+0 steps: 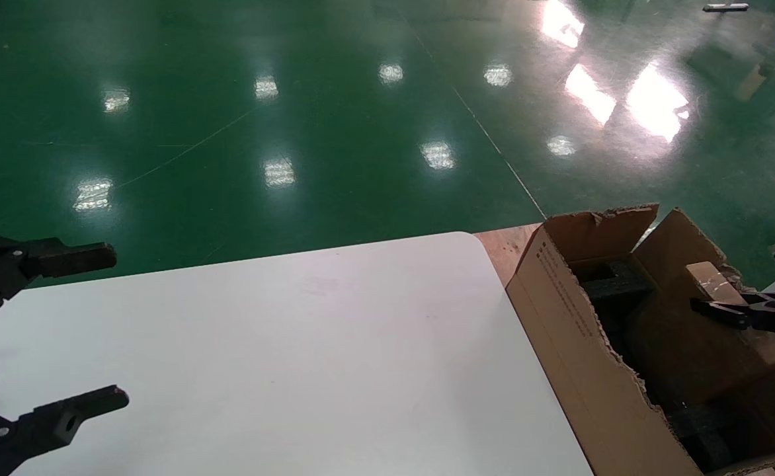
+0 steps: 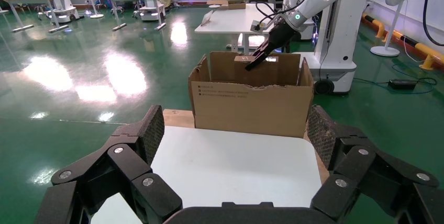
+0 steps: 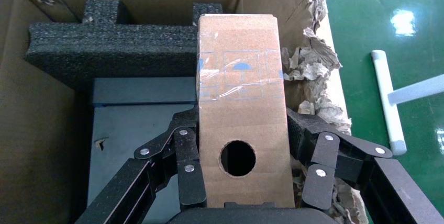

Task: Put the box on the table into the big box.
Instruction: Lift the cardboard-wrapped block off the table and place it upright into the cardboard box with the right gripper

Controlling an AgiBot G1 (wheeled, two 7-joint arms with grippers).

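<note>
The small brown box (image 3: 238,114), with a round hole in its face, is held inside the big box (image 1: 572,330), over black foam (image 3: 104,41) and a dark panel (image 3: 141,114). My right gripper (image 3: 242,118) is shut on it, one finger on each side. In the head view the right gripper (image 1: 725,311) and the top of the small box (image 1: 711,277) are near the rim of the big box at the right. My left gripper (image 1: 120,325) is open and empty over the left end of the white table (image 1: 334,357). The left wrist view shows the big box (image 2: 251,103) beyond the table (image 2: 235,166).
The big box stands on a wooden board (image 1: 506,248) against the table's right end. Torn paper (image 3: 309,72) lines the side of the big box next to the small box. A white robot base (image 2: 335,41) stands behind the carton. Green floor surrounds the table.
</note>
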